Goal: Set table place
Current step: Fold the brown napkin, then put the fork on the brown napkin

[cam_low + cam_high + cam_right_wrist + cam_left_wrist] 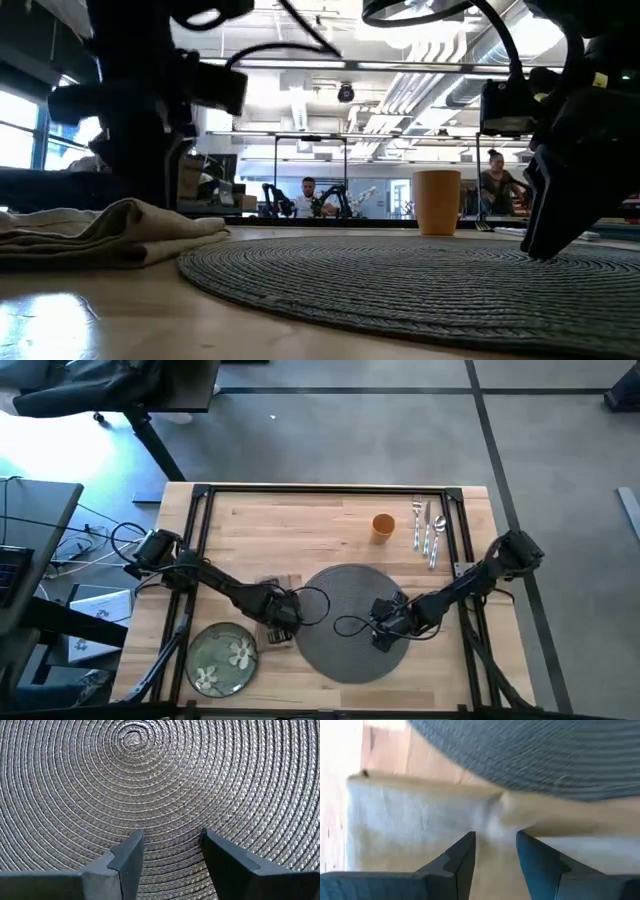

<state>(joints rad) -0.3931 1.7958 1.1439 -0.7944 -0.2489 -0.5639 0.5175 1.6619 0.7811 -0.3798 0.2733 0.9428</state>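
The round dark-grey woven placemat (345,592) lies flat in the middle of the light-wood table (300,520). The folded tan napkin (410,815) lies flat on the wood by the mat's left rim (110,232). My left gripper (285,615) stands open over the napkin, fingers pointing down (495,840). My right gripper (385,628) stands open over the mat's right half (172,837). The green flowered plate (222,655) rests on the table at the near left. The orange cup (382,525) stands upright at the far right, with the silver cutlery (428,530) lying beside it. My left gripper comes at the napkin from above, one fingertip (465,845) on either side of a small pucker (502,812) in the cloth; I cannot tell whether they touch it. My right gripper slants down at the placemat; one fingertip (540,250) reaches its surface, but touch cannot be told.
A thin black frame (205,520) runs along the table's edges. The table's far left part is bare wood. A grey desk with cables (60,560) stands left of the table. People sit in the room beyond the far edge (308,195).
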